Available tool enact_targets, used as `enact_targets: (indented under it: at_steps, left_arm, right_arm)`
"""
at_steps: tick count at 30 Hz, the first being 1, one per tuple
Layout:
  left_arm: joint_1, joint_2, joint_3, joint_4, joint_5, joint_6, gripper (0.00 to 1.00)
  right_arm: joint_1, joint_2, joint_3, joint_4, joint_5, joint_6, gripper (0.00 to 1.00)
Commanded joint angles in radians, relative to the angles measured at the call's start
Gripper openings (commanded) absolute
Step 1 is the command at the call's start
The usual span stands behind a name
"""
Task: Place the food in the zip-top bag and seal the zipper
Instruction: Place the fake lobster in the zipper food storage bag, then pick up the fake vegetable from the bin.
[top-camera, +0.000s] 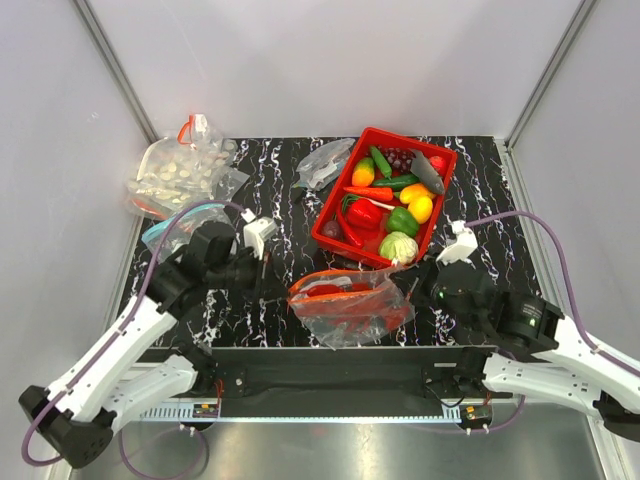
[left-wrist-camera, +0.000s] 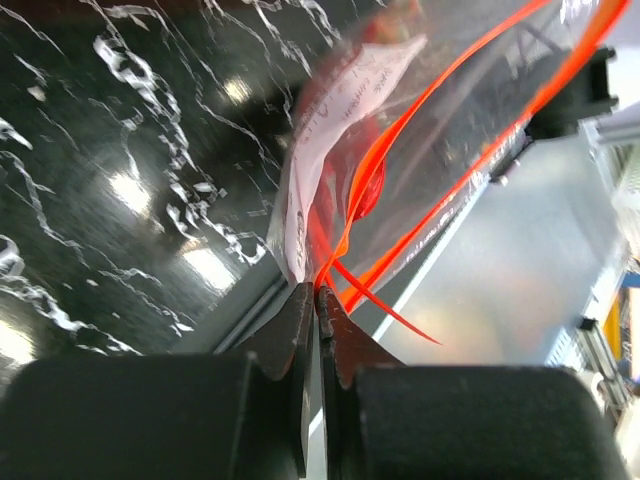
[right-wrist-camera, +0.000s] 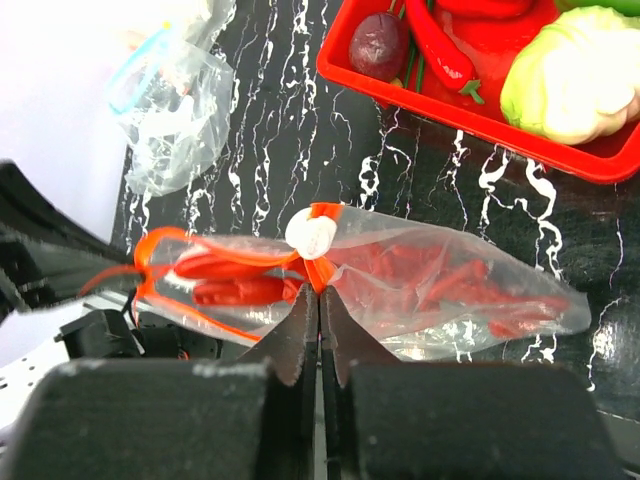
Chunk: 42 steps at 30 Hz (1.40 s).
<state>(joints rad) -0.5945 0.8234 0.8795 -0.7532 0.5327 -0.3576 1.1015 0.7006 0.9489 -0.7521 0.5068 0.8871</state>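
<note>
Black marbled table (top-camera: 270, 180) carries the red tray (top-camera: 340, 185) of toy vegetables (top-camera: 402, 222) toward the back. Nearer me, the zip-top bag (top-camera: 350, 305) lies between both arms with red food (right-wrist-camera: 450, 275) inside. I see the left gripper (left-wrist-camera: 320, 295) pinched onto the zipper (left-wrist-camera: 500, 138) at one end. The right gripper (right-wrist-camera: 319, 295) is clamped on it just below a white knob (right-wrist-camera: 311, 235).
</note>
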Motion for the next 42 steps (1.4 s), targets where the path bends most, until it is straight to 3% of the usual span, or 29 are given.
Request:
enact_targets:
  at_steps: [1,8,15,18,20,22,28,37,42]
  left_arm:
    - [-0.001,0.078,0.105,0.028,-0.085,0.045,0.06]
    - [-0.002,0.216,0.303,0.000,-0.097,0.123,0.00]
    - [-0.002,0.350,0.464,-0.047,-0.216,0.192,0.00]
    - [-0.002,0.398,0.496,-0.063,-0.290,0.221,0.00]
    - [-0.002,0.413,0.492,-0.054,-0.339,0.229,0.00]
    - [-0.002,0.413,0.480,-0.040,-0.428,0.227,0.00]
    - [0.001,0.362,0.380,0.078,-0.574,0.212,0.00]
    - [0.004,0.353,0.355,0.081,-0.737,0.240,0.00]
    - [0.018,0.345,0.326,0.101,-0.764,0.238,0.00]
  right_arm:
    - [-0.003,-0.032,-0.027,0.020,0.062,0.038,0.00]
    - [-0.003,-0.101,-0.056,0.054,0.047,0.001,0.00]
    - [-0.003,-0.064,-0.016,0.062,0.096,-0.088,0.00]
    - [-0.003,-0.014,0.017,0.066,0.125,-0.138,0.19]
    - [-0.003,0.023,0.036,0.066,0.166,-0.161,0.53]
    - [-0.006,0.048,0.047,0.074,0.194,-0.197,0.71]
    - [-0.092,0.236,0.158,0.042,0.205,-0.275,0.72]
    - [-0.538,0.497,0.295,0.109,-0.232,-0.404,0.69]
    - [-0.686,0.612,0.339,0.151,-0.424,-0.488,0.73]
